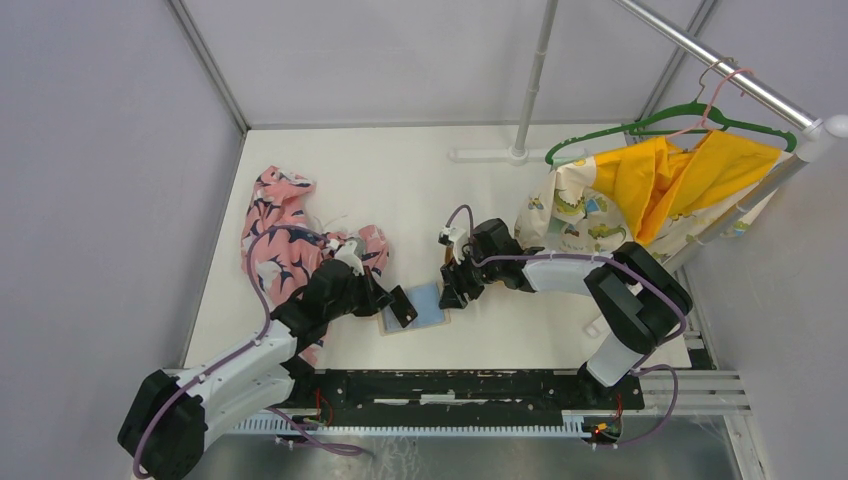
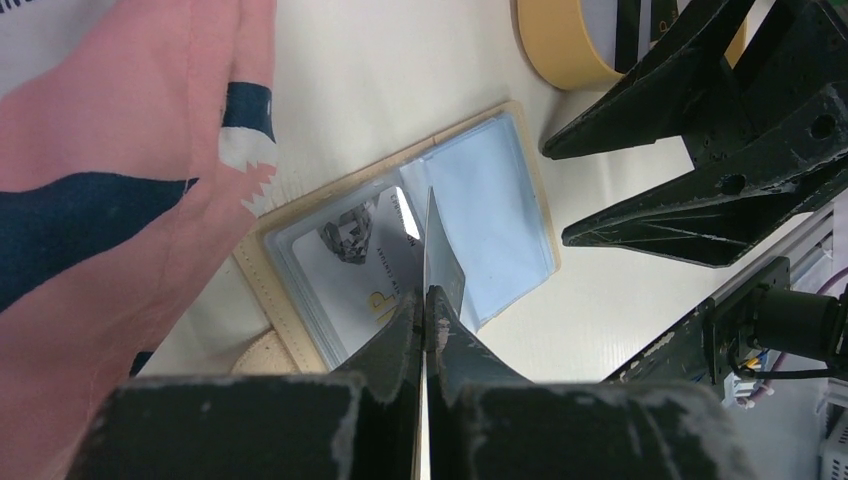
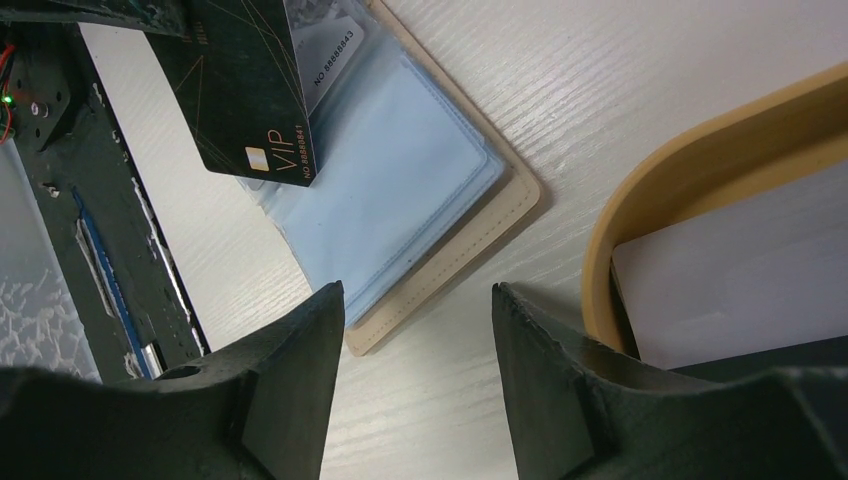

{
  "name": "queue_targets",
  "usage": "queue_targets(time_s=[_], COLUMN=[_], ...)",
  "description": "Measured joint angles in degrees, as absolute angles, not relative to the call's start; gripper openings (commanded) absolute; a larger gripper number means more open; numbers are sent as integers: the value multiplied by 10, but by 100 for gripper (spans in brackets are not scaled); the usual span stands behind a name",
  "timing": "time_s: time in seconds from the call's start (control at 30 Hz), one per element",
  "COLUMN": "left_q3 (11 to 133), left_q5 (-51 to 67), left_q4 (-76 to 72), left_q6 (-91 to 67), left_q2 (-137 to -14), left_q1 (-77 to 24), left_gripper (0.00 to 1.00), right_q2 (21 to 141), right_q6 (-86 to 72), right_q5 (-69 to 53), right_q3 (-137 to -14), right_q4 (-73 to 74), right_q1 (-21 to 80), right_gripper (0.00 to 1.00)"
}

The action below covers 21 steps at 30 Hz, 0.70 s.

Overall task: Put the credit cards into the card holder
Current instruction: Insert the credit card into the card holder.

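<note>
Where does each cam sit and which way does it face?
Top external: above and behind the robot, looking down on the table; left arm and right arm show.
Left wrist: on the left arm, looking past the left gripper, shut on a card, at the holder.
Right wrist: looking down between the right gripper's open fingers at holder and tray.
Both wrist views share holder, card, tray.

One camera looks down over the whole tabletop [image 1: 400,180]; two wrist cameras sit close — sharing the card holder [image 3: 400,200].
</note>
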<state>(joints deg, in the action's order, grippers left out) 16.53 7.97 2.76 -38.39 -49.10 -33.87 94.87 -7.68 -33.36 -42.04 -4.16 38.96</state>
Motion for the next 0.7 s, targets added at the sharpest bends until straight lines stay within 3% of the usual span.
queue_targets(time_s=[0.7], left_q3=[181], left_q5=[77], left_q4=[18], left_q6=[-385], left_q2=[-591], left_q1=[-338], left_gripper=[2], right_q2=[954], right_q6=[-70], right_q5=[-330], right_q3=[-429], right_q4=[-38], right_q1=[390], right_gripper=[63])
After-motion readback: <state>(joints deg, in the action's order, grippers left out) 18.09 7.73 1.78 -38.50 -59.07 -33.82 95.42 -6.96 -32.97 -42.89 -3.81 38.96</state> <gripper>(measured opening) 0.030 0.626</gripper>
